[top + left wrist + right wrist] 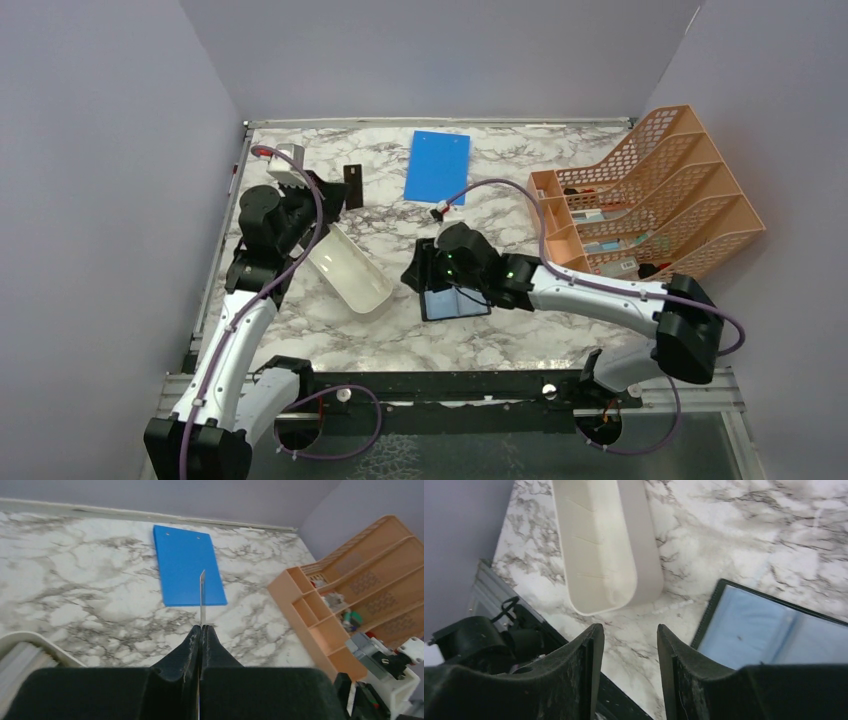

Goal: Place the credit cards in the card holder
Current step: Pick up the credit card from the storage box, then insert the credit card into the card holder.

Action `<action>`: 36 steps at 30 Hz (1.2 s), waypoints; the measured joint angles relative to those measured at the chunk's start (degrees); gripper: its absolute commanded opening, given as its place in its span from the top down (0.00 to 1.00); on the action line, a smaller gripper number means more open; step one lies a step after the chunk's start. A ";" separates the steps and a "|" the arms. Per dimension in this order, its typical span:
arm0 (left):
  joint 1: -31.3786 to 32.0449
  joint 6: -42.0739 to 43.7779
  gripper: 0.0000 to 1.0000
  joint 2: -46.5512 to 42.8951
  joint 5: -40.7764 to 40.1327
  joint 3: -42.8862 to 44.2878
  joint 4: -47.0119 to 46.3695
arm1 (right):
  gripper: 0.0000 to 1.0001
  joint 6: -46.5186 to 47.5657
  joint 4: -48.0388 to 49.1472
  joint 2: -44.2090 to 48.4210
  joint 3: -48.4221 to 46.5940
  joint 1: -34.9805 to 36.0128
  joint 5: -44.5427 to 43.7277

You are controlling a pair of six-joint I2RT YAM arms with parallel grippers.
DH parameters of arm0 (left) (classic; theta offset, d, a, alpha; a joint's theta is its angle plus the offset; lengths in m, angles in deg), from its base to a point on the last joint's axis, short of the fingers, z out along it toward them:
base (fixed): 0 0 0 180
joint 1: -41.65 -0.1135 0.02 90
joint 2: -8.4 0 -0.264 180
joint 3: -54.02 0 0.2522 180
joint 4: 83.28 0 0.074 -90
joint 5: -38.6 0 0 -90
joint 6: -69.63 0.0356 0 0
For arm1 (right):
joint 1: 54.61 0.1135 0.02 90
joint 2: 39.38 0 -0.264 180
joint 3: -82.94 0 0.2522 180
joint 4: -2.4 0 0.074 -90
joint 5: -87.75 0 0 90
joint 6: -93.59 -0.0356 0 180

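pinching credit card (pixel 202 597) edge-on, left gripper (pixel 201 629); dark face overhead

The top view looks down from above and behind the arm bases, covering the whole desk (pixel 400 330). The left wrist view sits low behind the left hand (pixel 201 628), facing the desk's far right corner; with the top view it shares the blue board (pixel 187 565) and orange rack (pixel 350 595). The right wrist view looks closely past the right hand (pixel 630 630) at the desk's near left edge, sharing the white tray (pixel 644 545) and card holder (pixel 764 630).
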 measured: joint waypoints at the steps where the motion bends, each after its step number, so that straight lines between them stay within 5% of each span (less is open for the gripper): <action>1: 0.00 -2.82 1.00 0.04 1.68 -0.15 0.00 | 0.52 1.05 -1.01 1.57 0.70 0.00 -0.48; 8: 0.83 -15.80 1.00 0.33 10.32 -3.21 0.04 | 0.54 5.29 -11.76 8.70 6.47 0.00 -7.06; 15: 11.23 -24.70 1.00 -1.11 9.18 -9.57 0.22 | 0.60 6.38 -18.69 10.03 10.27 -2.73 -11.89; 23: 24.55 -31.61 1.00 2.69 0.66 -13.53 -2.49 | 0.63 9.11 -18.84 10.19 12.68 -10.88 -11.10; 36: 42.86 -39.98 1.00 21.86 -16.72 -13.55 -8.87 | 0.70 11.82 -14.25 2.14 12.96 -16.57 -7.85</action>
